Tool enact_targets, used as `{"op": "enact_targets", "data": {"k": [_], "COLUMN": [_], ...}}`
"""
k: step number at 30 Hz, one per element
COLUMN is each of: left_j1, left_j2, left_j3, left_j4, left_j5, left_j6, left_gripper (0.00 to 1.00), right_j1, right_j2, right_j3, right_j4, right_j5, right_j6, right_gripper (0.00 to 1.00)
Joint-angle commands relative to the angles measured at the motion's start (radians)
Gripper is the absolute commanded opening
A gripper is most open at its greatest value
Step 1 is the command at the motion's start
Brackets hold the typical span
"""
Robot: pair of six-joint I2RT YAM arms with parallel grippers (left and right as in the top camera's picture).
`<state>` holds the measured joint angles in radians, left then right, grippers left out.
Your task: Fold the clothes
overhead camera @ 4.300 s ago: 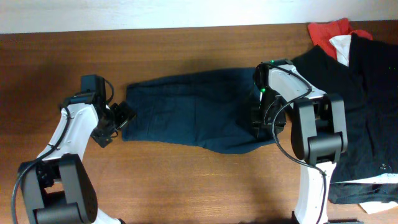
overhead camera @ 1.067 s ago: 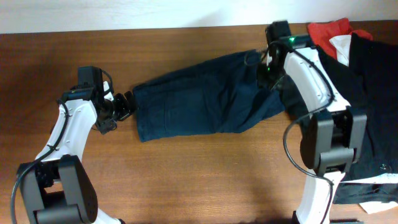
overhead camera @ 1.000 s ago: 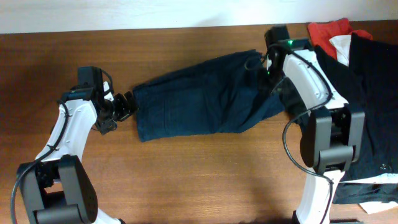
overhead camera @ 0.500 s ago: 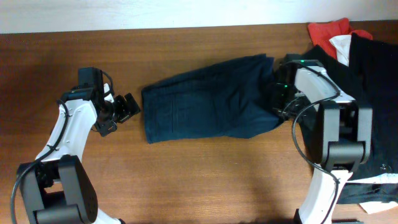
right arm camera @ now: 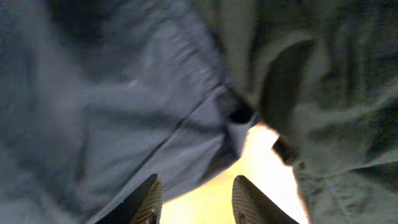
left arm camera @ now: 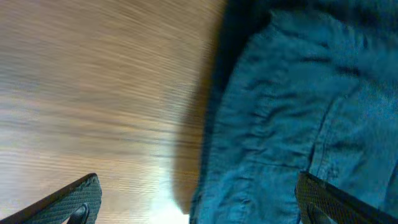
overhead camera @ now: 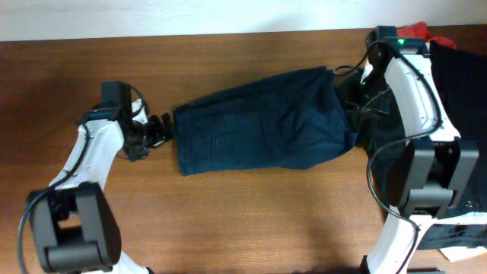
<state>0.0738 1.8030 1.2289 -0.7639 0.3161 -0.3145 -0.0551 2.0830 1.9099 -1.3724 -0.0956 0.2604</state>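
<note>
Overhead, the left gripper (overhead camera: 158,129) sat low over the wooden table (overhead camera: 243,221), just beside the left edge of the navy shorts (overhead camera: 259,125) and apart from the cloth. In the left wrist view its two fingers (left arm camera: 71,200) stood at the bottom corners of the picture, spread wide with nothing between them. The wrinkled hem of the shorts (left arm camera: 280,124) lay ahead of them on the right, and bare wood lay on the left.

The shorts lay spread flat across the middle of the table, long side running left to right. Their right end rose toward the far edge and reached the right arm.

The right wrist view was blurred. The right gripper (right arm camera: 197,190) hung over cloth, its fingers (right arm camera: 151,198) moderately parted and gripping nothing. Navy fabric lay to the left, darker fabric to the right, and a bright patch of table showed between them.

At the far right a heap of black garments (overhead camera: 464,99) covered the table, touching or overlapping the shorts' right end. A scrap of red garment (overhead camera: 439,38) showed at its top edge.
</note>
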Motion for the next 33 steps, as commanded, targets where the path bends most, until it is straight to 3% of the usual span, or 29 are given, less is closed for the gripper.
{"op": "enact_targets", "data": {"k": [1, 8, 9, 10, 11, 12, 13, 15, 17, 18, 20, 26, 33], "left_j1": [-0.048, -0.122, -0.13, -0.138, -0.145, -0.146, -0.146, -0.141, -0.121, -0.099, -0.057, 0.021, 0.021], "left_j2": [0.09, 0.235, 0.253, 0.267, 0.274, 0.274, 0.274, 0.274, 0.27, 0.262, 0.24, 0.119, 0.001], "left_j3": [0.013, 0.013, 0.013, 0.013, 0.013, 0.013, 0.014, 0.014, 0.019, 0.04, 0.098, 0.322, 0.442], "left_j4": [0.016, 0.076, 0.086, 0.093, 0.092, 0.089, 0.084, 0.068, 0.03, -0.03, -0.145, -0.462, -0.584], "left_j5": [0.121, 0.138, 0.146, 0.161, 0.166, 0.163, 0.163, 0.154, 0.13, 0.092, 0.026, 0.004, -0.004], "left_j6": [0.089, 0.089, 0.089, 0.089, 0.089, 0.089, 0.088, 0.088, 0.084, 0.084, 0.084, 0.085, 0.085], "left_gripper": [0.99, 0.98, 0.92, 0.7, 0.32, 0.04, 0.01, 0.0, 0.01, 0.01, 0.0, 0.0, 0.01], "right_j1": [0.047, 0.137, 0.15, 0.157, 0.166, 0.171, 0.178, 0.193, 0.208, 0.225, 0.248, 0.363, 0.534], "right_j2": [-0.021, -0.021, -0.021, -0.021, -0.021, -0.021, -0.021, -0.021, -0.021, -0.019, -0.016, 0.009, 0.079], "right_j3": [0.013, 0.013, 0.013, 0.013, 0.013, 0.013, 0.013, 0.013, 0.013, 0.013, 0.013, 0.01, -0.003], "right_j4": [-0.019, -0.027, -0.027, -0.027, -0.028, -0.029, -0.03, -0.031, -0.031, -0.031, -0.029, 0.002, 0.09], "right_j5": [-0.085, -0.085, -0.085, -0.085, -0.085, -0.085, -0.086, -0.09, -0.096, -0.101, -0.132, -0.242, -0.302], "right_j6": [-0.084, -0.107, -0.107, -0.107, -0.107, -0.107, -0.107, -0.108, -0.132, -0.138, -0.157, -0.232, -0.225], "right_gripper": [0.41, 0.41, 0.41, 0.41, 0.41, 0.41, 0.41, 0.4, 0.33, 0.15, 0.04, 0.04, 0.04]}}
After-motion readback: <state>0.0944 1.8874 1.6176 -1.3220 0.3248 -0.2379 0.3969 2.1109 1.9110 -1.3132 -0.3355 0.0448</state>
